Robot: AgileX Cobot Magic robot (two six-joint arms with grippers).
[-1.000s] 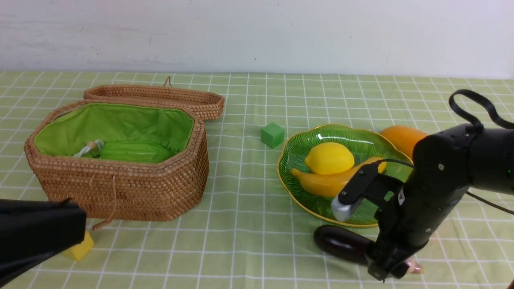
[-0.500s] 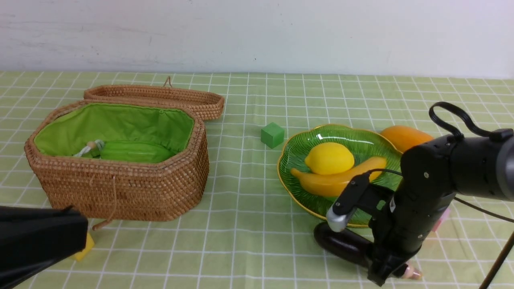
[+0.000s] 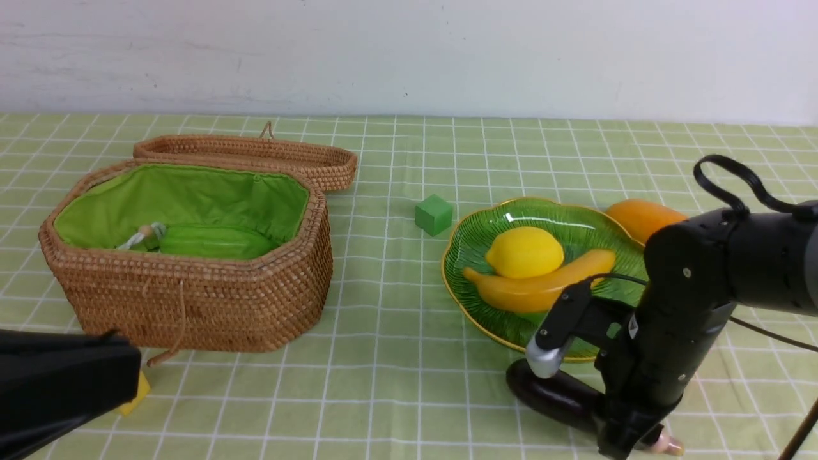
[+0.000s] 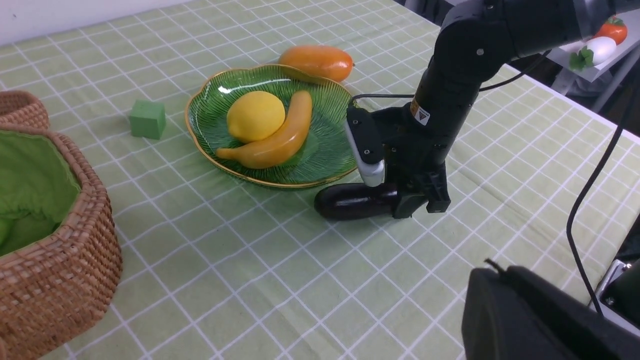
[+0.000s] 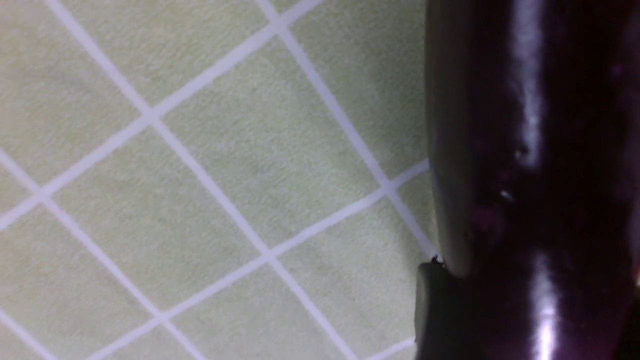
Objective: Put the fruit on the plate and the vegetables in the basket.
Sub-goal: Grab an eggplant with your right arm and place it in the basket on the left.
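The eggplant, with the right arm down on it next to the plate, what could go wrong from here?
1. The right end effector holds the eggplant near one end, so the long glossy body may tilt or slip when lifted.
2. The eggplant lies right beside the plate; a swing could knock its rim and disturb the lemon and banana.
3. The basket is far across the table, a long carry for an off-centre grip.

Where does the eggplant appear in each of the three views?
Front view: eggplant at bottom right, in front of the plate.
Left wrist view: eggplant at centre, beside the plate.
Right wrist view: eggplant fills the right side.
Shared landmark: white-lined green tablecloth.
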